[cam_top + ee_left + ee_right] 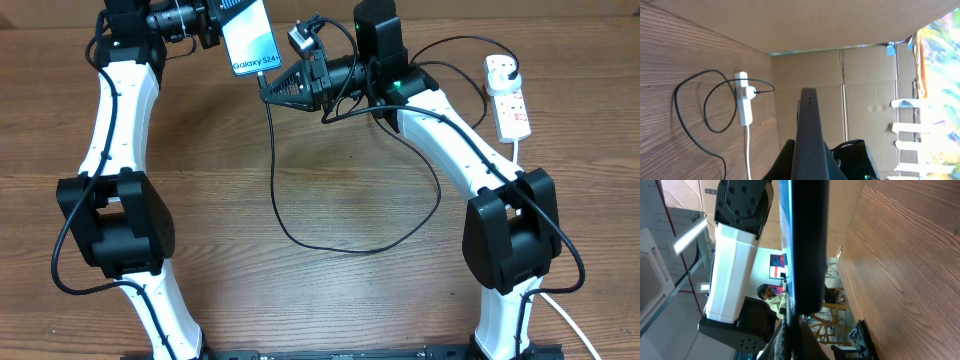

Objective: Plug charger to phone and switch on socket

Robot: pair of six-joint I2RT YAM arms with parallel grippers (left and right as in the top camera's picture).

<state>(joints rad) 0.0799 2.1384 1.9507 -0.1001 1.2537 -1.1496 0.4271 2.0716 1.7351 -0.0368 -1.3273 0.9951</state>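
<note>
black charger (275,180) cable loops slack over the wood-grain bench (350,300) nearest me, thin and limp, so it should drag little. beyond it the right gripper (283,88) has its jaws clenched on the small connector tip, right at the lower edge of the phone (248,35); whether the tip is fully seated i cannot tell. i'd push straight along the long axis, no twisting. slim, glossy, pale-screened, the phone is held off the bench, grasped in the jaws of the left gripper (212,28). far right lies the socket (508,98) — hard white plastic, oblong, plug in, white switches to press.
</note>
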